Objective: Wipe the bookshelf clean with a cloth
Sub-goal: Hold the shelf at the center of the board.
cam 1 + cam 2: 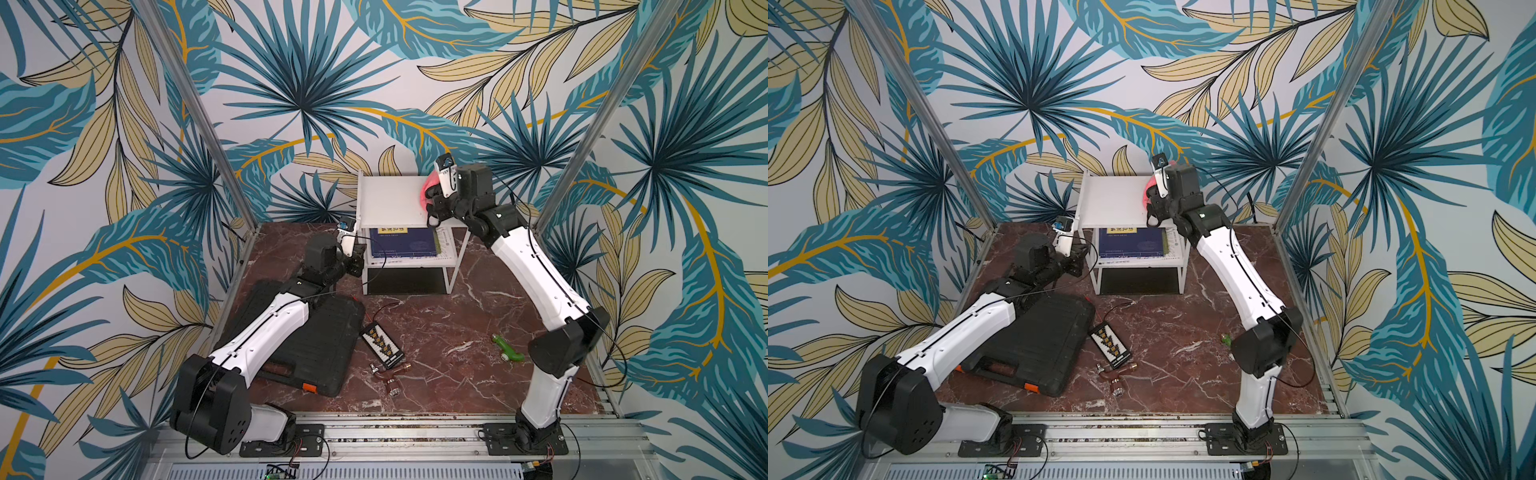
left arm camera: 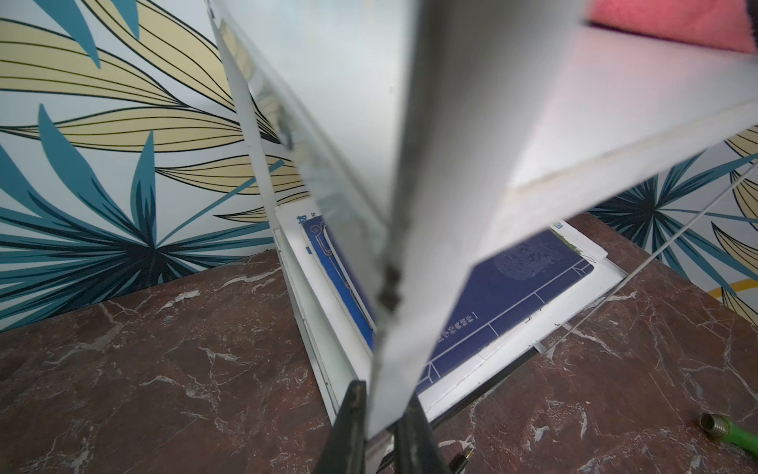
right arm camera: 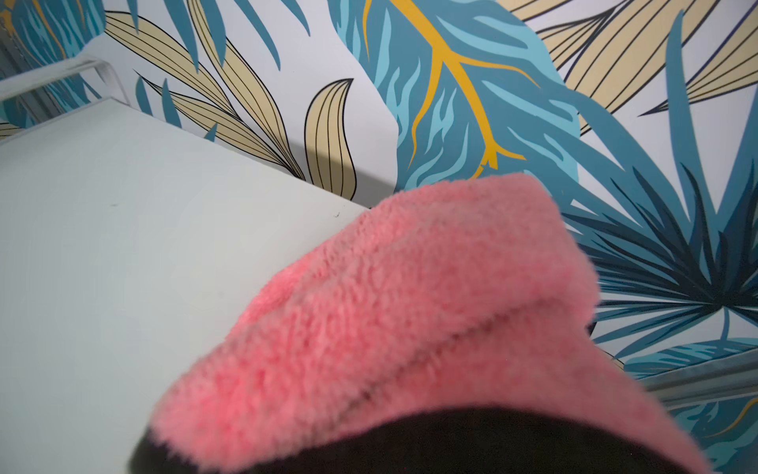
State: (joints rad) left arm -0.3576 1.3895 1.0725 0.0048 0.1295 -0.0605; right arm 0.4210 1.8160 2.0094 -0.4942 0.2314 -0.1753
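Bookshelf (image 1: pixel 390 203) (image 1: pixel 1113 199) — small white two-tier rack on thin tube legs, upright at middle of table's far edge, close against wall. Top shelf flat, white, mostly bare; raised rails along its sides. Cloth (image 1: pixel 428 189) (image 3: pixel 410 307) — pink, fluffy. Bunched into thick folded wad, not spread out. Held in right gripper on top shelf at end nearer table's right edge, touching surface.
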